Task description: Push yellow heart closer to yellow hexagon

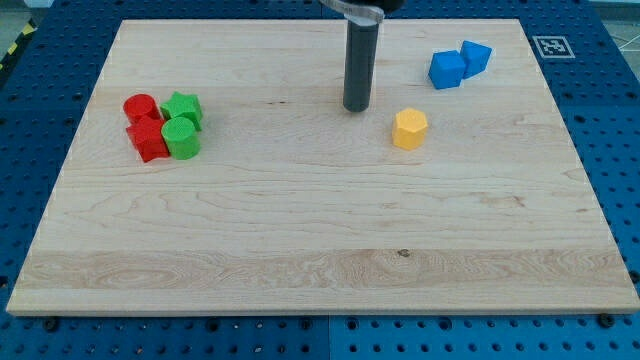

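Observation:
A yellow hexagon block [409,129] lies on the wooden board [320,240], right of centre in the upper half. My tip [357,107] rests on the board just to the left of it and slightly higher in the view, with a small gap between them. The dark rod rises from there to the view's top edge. No yellow heart shows in this view; I cannot tell whether the rod hides it.
Two blue blocks [447,69] [476,56] touch each other at the upper right. At the left, a red cylinder [140,106], a red block [148,139], a green star [183,106] and a green cylinder [181,138] form a tight cluster. A fiducial tag [552,45] sits at the board's top right corner.

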`<state>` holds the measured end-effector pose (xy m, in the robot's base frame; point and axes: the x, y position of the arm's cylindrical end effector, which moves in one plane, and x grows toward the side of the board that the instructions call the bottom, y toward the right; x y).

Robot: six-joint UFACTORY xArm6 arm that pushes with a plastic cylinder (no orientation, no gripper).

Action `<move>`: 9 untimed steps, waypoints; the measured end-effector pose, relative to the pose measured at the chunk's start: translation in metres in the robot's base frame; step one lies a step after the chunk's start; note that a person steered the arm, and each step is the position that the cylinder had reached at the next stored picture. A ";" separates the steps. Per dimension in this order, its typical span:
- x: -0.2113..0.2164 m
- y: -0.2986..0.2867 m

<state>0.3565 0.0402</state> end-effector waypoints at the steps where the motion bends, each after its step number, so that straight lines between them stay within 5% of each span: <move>1: -0.021 -0.004; 3: -0.043 -0.122; 6: -0.084 -0.032; 7: -0.069 -0.001; 9: 0.057 0.025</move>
<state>0.4135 0.0651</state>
